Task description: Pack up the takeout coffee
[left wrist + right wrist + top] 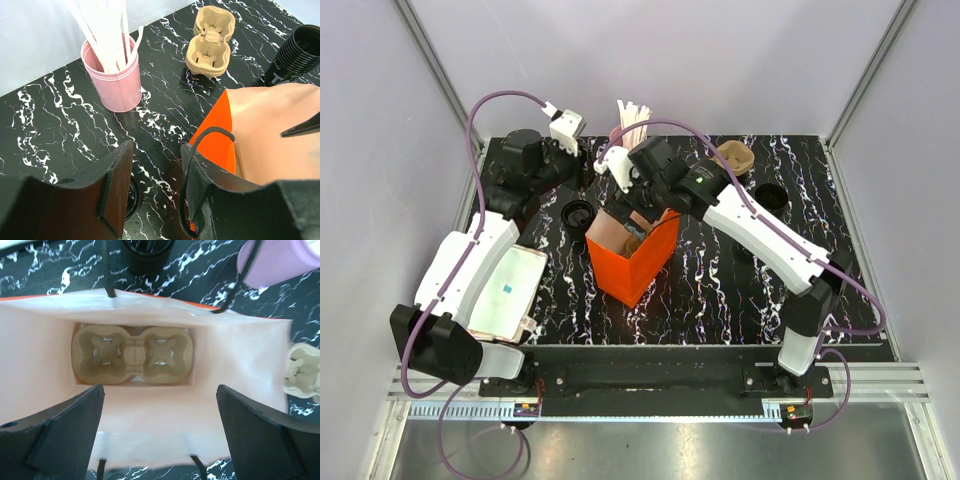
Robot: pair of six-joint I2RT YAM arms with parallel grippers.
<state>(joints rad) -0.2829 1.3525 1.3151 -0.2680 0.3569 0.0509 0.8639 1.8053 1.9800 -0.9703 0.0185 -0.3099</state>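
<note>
Bag: orange paper bag (625,268) stands upright mid-desk (710,300), mouth open; one two-cup cardboard carrier (132,354) lies flat on its floor.
Pink cup (117,82): near the far edge, holds white sticks (102,30).
Far edge, right of middle: spare carriers (210,42), then a black cup stack (297,50).
Right arm: reaches over the bag; right claw (160,390) points down into the mouth, fingers spread wide, empty.
Left arm: left claw (156,146) high at the bag's left rim, fingers part-spread, nothing between them; the cord handle (200,134) lies against one finger.
Takeout coffee (745,252): small, black, dim against the dark desk just left of the bag.
</note>
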